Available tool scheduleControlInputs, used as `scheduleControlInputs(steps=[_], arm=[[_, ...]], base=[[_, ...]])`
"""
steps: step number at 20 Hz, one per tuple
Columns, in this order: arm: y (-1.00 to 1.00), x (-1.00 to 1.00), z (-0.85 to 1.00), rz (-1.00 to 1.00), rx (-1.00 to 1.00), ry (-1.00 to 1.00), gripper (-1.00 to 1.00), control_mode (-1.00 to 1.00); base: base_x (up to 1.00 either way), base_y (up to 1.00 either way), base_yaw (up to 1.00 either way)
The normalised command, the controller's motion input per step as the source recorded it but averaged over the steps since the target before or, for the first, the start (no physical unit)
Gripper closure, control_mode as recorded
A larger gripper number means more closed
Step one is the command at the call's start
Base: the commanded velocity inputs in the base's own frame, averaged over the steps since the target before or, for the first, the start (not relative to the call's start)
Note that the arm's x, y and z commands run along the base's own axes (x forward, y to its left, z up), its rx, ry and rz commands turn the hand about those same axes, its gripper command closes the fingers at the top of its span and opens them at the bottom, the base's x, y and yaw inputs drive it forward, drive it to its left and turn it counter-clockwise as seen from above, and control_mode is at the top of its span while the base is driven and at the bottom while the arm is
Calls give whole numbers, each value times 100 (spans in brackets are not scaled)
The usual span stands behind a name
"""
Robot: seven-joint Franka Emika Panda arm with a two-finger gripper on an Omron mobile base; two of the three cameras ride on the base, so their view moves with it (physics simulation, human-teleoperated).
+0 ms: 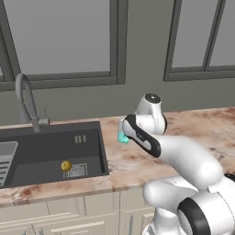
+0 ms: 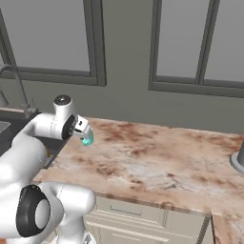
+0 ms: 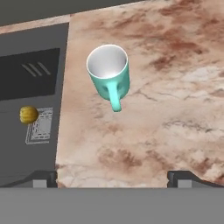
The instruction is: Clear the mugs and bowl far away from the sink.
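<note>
Left base view, pincer: hidden behind the arm's white wrist, so its jaws cannot be judged from here.
Left base view, teal mug (image 1: 122, 137): a sliver of teal peeks out beside the wrist, on the marble counter (image 1: 202, 128) just past the sink's edge.
Left base view, sink (image 1: 50, 153): dark basin off to the pincer's side, with a curved faucet (image 1: 25, 103) at the back and a ribbed rack (image 1: 6, 160) at the far end.
Left base view, yellow thing (image 1: 66, 165): small and round, down on the sink floor next to a pale drain square (image 1: 76, 170).
Right base view, pincer (image 2: 84, 133): angled down over the teal mug, jaws not clear from this side.
Right base view, extra: a wide bare stretch of counter away from the sink, and a grey round base (image 2: 237, 161) at the far edge; too cropped to name.
Hand view, pincer (image 3: 113, 178): both dark tips stand wide apart, holding nothing.
Hand view, teal mug: upright ahead of the tips, white inside showing, handle turned towards the pincer, clear of both fingers.
Hand view, yellow thing: in the sink, well off to one side of the tips.
Writing: none readable in any view.
</note>
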Motion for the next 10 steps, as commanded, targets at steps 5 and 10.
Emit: scheduleControlInputs(steps=[5,10], arm=[[0,39,-25,2,-1,0,-100,-100],[0,39,-33,4,0,0,-100,-100]], base=[[0,0,0],[0,0,0]])
